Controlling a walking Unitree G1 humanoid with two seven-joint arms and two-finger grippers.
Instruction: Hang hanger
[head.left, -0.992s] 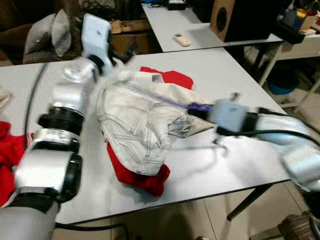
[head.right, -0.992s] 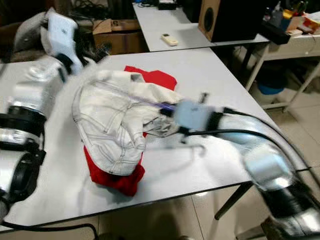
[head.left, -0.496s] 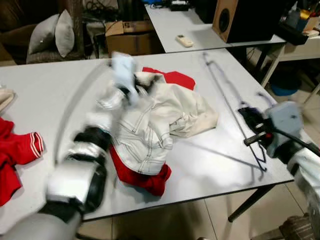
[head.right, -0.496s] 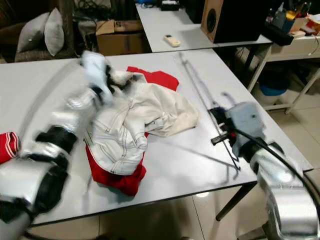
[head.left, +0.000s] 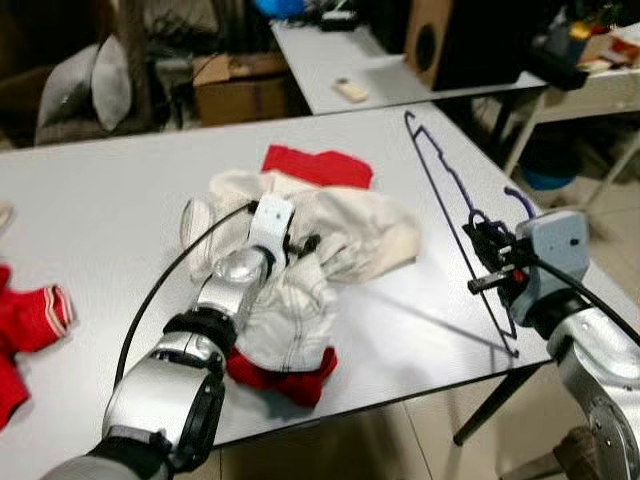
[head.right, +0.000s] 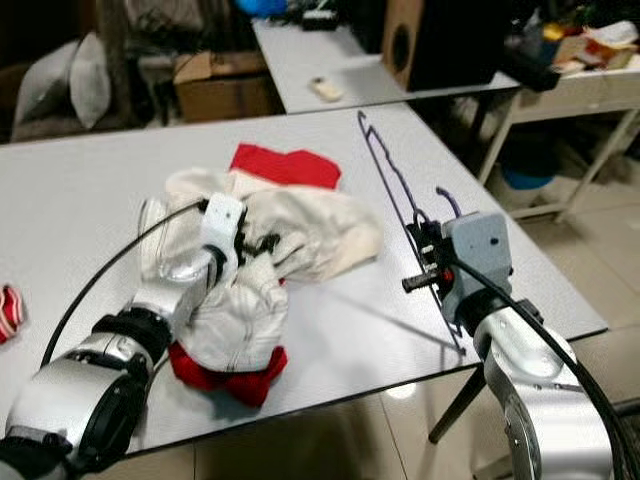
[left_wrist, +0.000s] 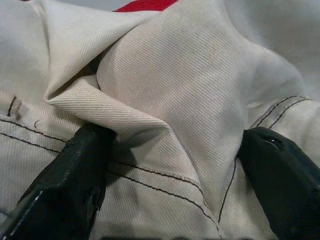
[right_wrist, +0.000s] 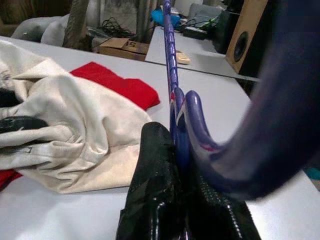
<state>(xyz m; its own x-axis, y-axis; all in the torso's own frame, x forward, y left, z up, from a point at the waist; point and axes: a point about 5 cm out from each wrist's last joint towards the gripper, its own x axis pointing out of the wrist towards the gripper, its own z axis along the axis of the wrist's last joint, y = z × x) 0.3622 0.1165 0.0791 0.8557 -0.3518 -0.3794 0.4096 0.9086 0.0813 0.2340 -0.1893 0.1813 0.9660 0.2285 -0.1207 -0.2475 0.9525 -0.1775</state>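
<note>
In the left eye view, the right claw (head.left: 490, 262) stands over the bench's (head.left: 100, 190) right edge near its front corner, pinching the purple hanger (head.left: 452, 190) close to its hook; the hanger's long axis runs along that right edge, from the claw away toward the far right corner, and it is raised off the bench with a thin shadow under it. The left claw (head.left: 300, 243) rests in the middle of the bench on a cream denim garment (head.left: 350, 225), which lies heaped over a red cloth (head.left: 318, 163) showing at its far side and again toward the front edge. Another red cloth (head.left: 28, 318) with white stripes lies at the left edge. A second bench behind carries a small remote (head.left: 350, 89) and a wooden speaker (head.left: 432, 35); no writing can be read anywhere. In the right eye view, the hanger's hook curls up just beside the grey wrist housing (head.right: 478, 250), and a black cable (head.right: 100, 285) arcs over the left arm. In the left wrist view, the two black fingers (left_wrist: 65, 185) are spread wide, pressed down onto a raised fold of the cream cloth with dark stitching lines. In the right wrist view, the black fingers (right_wrist: 155, 195) are pressed together on the hanger's purple bar, which points straight away from the claw toward the far bench, the hook curving close past the lens.
</note>
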